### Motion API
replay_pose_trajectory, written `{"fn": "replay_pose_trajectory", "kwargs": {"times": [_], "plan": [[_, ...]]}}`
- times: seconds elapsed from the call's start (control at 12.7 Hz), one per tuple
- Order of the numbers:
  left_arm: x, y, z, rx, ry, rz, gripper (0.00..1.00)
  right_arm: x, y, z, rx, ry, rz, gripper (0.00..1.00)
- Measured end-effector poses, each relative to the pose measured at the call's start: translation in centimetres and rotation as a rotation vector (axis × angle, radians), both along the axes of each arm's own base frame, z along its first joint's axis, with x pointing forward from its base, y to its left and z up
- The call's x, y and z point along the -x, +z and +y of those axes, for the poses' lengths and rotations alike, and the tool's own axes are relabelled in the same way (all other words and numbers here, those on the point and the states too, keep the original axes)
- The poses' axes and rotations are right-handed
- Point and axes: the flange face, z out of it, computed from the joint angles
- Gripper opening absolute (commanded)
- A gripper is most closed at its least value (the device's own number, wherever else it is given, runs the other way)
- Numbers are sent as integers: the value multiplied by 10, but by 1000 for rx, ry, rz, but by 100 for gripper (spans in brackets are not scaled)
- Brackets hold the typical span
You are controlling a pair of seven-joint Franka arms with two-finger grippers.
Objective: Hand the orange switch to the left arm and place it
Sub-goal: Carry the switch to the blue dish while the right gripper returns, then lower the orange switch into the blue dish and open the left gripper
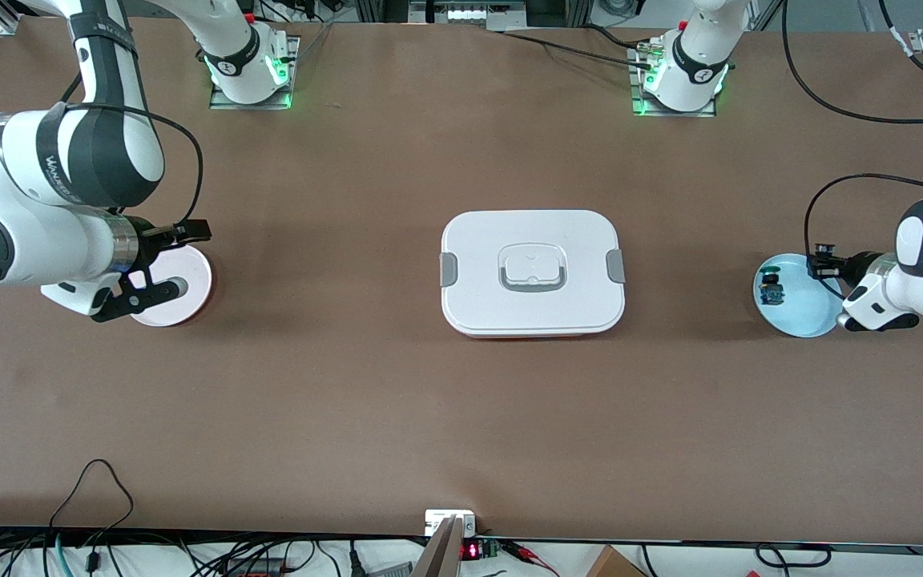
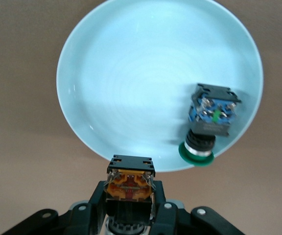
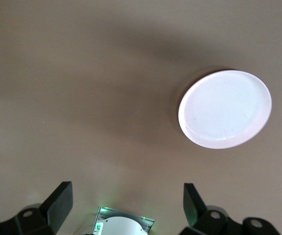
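My left gripper [image 2: 130,198] is shut on the orange switch [image 2: 130,180]. The switch's orange and brass end faces the camera, and its cap is hidden between the fingers. This gripper [image 1: 820,260] hangs over the rim of a pale blue plate [image 1: 802,311] at the left arm's end of the table. The white lidded box [image 1: 532,272] sits mid-table, between the two arms. My right gripper [image 1: 181,258] is open and holds nothing. It hovers over a white plate [image 1: 193,303] at the right arm's end, and its fingers [image 3: 60,199] stand wide apart.
A similar part with a green cap and blue body [image 2: 209,120] lies on the blue plate [image 2: 131,73], also seen in the front view [image 1: 771,288]. The white plate [image 3: 224,108] has nothing on it. The right arm's base [image 3: 124,227] shows between the right fingers. Cables run along the table's edges.
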Motion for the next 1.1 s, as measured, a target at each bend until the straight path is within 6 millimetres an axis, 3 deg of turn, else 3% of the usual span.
{"fn": "replay_pose_trajectory", "kwargs": {"times": [0.31, 0.47, 0.63, 0.79, 0.86, 1.1], "plan": [[-6, -21, 9, -1, -5, -15, 2, -6, 27, 8, 77, -15, -58, 100], [-9, -30, 12, -2, -10, -17, 3, -18, 53, -17, 95, -47, -140, 100], [-13, -37, 15, -4, -15, -18, 6, -23, 62, -52, 94, -129, -167, 100], [-14, -44, 17, -15, -29, -12, 23, -24, 67, -91, 49, -234, -175, 100], [-14, -46, 18, -15, -30, -10, 24, -22, 73, -103, 35, -253, -182, 100], [-14, -49, 17, -12, -30, -7, 27, -11, 105, -108, 43, -251, -233, 100]]}}
